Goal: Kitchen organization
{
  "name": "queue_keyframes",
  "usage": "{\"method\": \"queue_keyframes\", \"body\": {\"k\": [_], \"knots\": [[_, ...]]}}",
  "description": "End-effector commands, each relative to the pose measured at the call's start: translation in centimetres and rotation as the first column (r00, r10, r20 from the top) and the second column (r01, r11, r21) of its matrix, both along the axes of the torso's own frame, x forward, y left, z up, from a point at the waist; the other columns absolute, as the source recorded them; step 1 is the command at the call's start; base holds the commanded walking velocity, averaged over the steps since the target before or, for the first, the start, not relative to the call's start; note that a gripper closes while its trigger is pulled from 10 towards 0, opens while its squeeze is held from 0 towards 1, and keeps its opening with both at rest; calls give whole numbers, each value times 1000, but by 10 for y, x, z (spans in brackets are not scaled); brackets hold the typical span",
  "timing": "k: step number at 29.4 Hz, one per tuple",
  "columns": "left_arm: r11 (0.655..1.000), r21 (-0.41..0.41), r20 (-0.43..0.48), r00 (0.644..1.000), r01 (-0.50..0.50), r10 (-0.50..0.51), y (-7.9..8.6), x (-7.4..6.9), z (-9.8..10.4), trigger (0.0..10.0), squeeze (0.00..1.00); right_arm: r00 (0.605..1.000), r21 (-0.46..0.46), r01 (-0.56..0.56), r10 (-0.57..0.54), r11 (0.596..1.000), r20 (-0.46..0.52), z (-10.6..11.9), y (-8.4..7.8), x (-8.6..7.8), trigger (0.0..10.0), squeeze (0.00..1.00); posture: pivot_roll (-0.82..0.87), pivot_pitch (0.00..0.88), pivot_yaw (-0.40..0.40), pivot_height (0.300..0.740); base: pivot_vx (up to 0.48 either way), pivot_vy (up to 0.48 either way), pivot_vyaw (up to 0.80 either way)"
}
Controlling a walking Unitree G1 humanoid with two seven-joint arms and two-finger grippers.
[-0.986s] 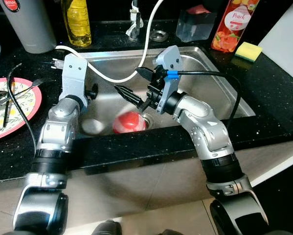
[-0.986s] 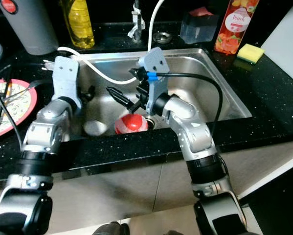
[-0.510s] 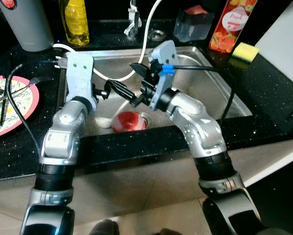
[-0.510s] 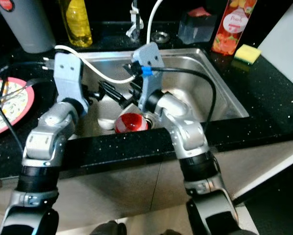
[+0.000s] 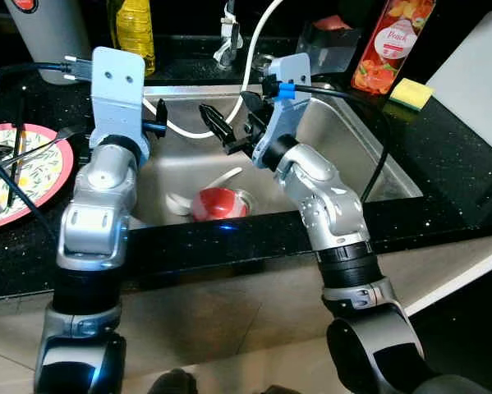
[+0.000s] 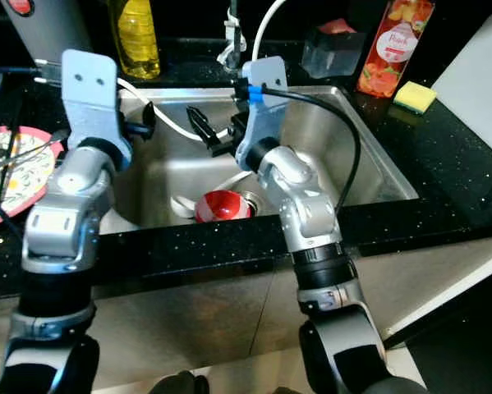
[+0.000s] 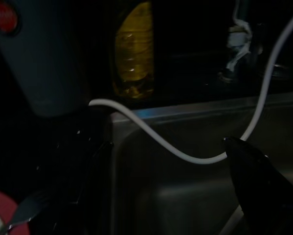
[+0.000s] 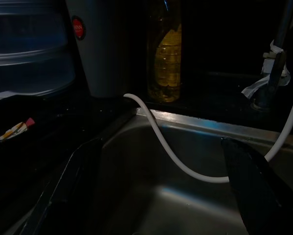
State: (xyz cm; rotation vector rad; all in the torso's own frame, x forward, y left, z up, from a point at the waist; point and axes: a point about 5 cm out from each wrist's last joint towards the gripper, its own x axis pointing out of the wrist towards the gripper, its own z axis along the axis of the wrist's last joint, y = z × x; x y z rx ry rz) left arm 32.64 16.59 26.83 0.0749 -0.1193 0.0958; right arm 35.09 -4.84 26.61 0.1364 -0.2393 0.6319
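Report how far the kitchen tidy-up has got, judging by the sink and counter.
Done: nothing clearly; no item looks put away. In hand: nothing. The right gripper hovers open above the sink, and the left gripper is raised near the sink's left rim, both holding nothing. Left: the red bowl and white spoon lie in the sink bottom, and the patterned plate with utensils sits on the counter.

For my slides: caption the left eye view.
Both grippers, left and right, raised over the sink with a red bowl in it.
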Motion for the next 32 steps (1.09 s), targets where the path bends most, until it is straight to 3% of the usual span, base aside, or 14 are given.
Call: {"method": "queue_keyframes", "body": {"k": [1,5,7,9,12,27,32], "knots": [[1000,-15,-1,1000,-3,3,-2,-2,2,10000,0,1000,6,9,-9,1000,9,2,-1,1,10000,0,143,0,-56,740,0,0,0],[997,72,-19,1000,-10,11,-3,-4,-1,10000,0,1000,11,4,-4,1000,14,2,3,0,10000,0,145,0,-51,740,0,0,0],[997,71,3,1000,-1,1,-3,-5,1,10000,0,1000,13,4,-4,1000,15,1,3,0,10000,0,146,0,-48,740,0,0,0],[999,-26,59,998,38,-37,-5,-9,7,10000,0,1000,20,7,-7,1000,16,2,3,1,10000,0,147,0,-47,740,0,0,0],[996,-61,106,993,63,-56,-5,-14,11,10000,0,1000,25,15,-15,1000,17,1,1,1,10000,0,148,0,-45,740,0,0,0],[999,26,116,992,45,-48,-4,-19,4,10000,0,999,37,21,-22,999,25,1,0,2,10000,0,160,0,-55,740,0,0,0],[998,-26,134,990,52,-48,-2,-21,5,10000,0,999,30,16,-17,999,30,1,0,3,10000,0,160,0,-58,740,0,0,0]]}}
